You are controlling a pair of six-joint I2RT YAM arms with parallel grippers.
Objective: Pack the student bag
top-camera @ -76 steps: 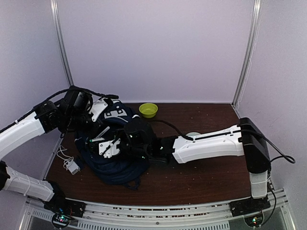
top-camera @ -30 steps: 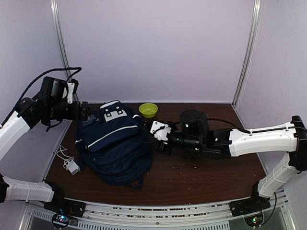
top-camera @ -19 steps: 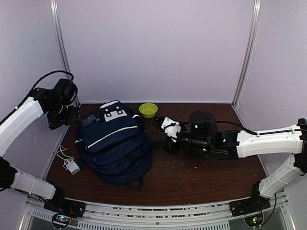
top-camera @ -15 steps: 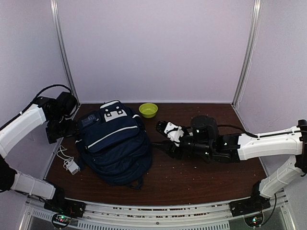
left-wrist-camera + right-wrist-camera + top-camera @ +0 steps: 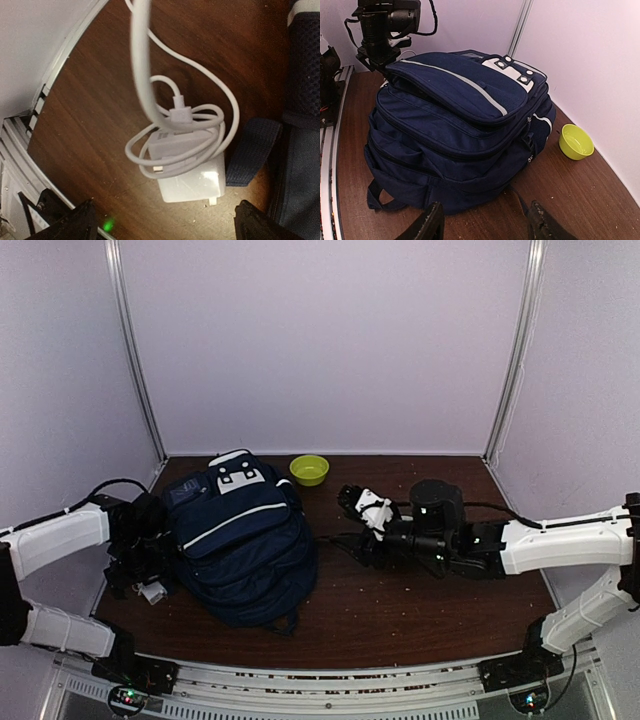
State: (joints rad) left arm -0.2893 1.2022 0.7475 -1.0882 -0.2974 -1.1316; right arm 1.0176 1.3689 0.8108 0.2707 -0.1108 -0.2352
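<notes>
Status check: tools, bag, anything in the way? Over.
Left tool open above white charger, left of student bag. Right tool open, empty, off the bag's right side. Bag flat, front pocket zip looks open. Loose cable coiled over charger.

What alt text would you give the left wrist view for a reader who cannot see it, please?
A white charger with its white cable looped around it lies on the dark wooden table, under the open left gripper. Navy fabric of the student bag and a dark strap fill the right edge.
</notes>
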